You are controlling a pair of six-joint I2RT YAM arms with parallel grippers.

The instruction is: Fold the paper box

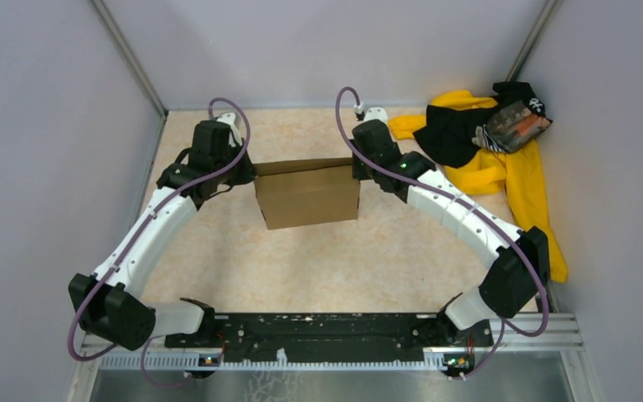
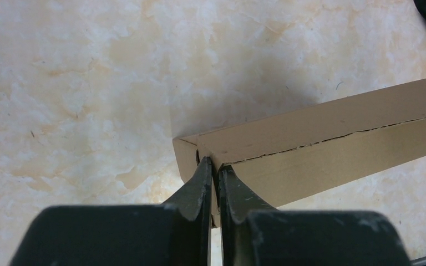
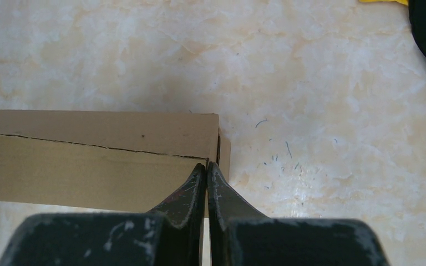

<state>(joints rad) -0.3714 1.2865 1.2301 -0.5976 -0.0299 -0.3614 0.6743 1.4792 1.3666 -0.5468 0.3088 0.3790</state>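
Paper box [image 1: 307,197], long axis running left to right. Left end effector [image 2: 215,165], closed, meets its left end; right end effector [image 3: 206,164], closed, meets its right end.

Table top [image 1: 343,260]: cream, marbled, with a few small dark marks.
Yellow garment [image 1: 523,180]: crumpled at the far right corner, trailing along the right wall.
Black garment [image 1: 452,134]: lies on the yellow one.
Packet [image 1: 515,124]: small, shiny, on the black cloth.
Walls [image 1: 42,126]: plain grey.
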